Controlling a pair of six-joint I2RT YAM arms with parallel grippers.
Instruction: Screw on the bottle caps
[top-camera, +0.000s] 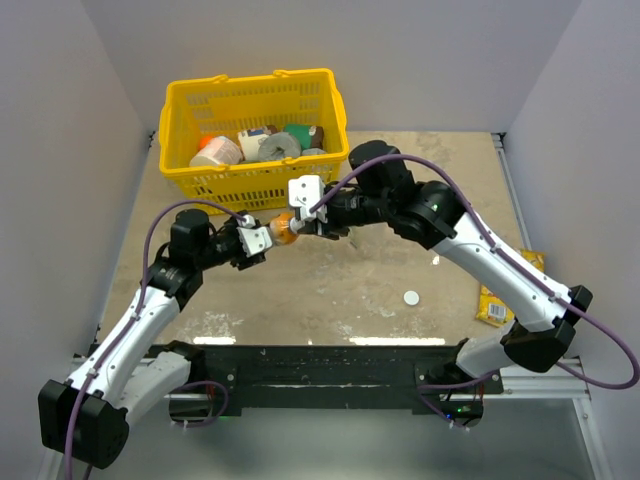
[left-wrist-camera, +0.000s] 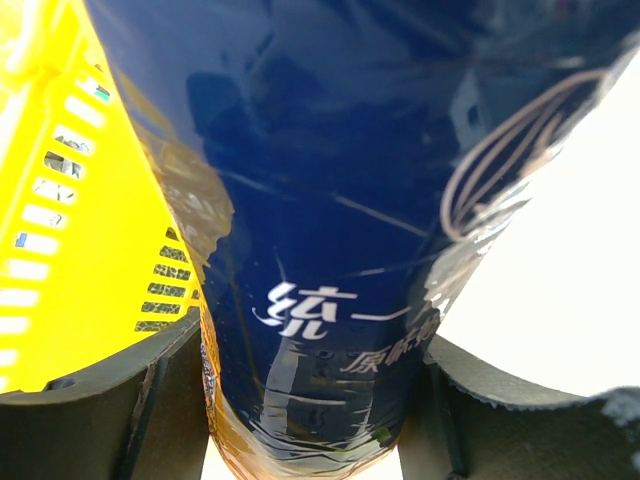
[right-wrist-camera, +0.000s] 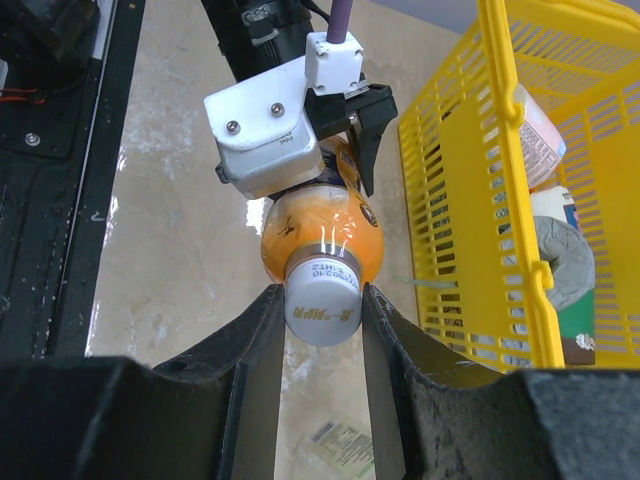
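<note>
While left pincer (left-wrist-camera: 310, 405) clamps the bottle (left-wrist-camera: 330, 200), right pincer (right-wrist-camera: 322, 312) pinches its cap (right-wrist-camera: 322, 290).

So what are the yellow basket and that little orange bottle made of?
Yellow slotted basket: probably moulded plastic, glossy, uniform colour. Small orange-liquid bottle: likely clear plastic, shiny film label. Its round white cap: seemingly matte plastic.
</note>
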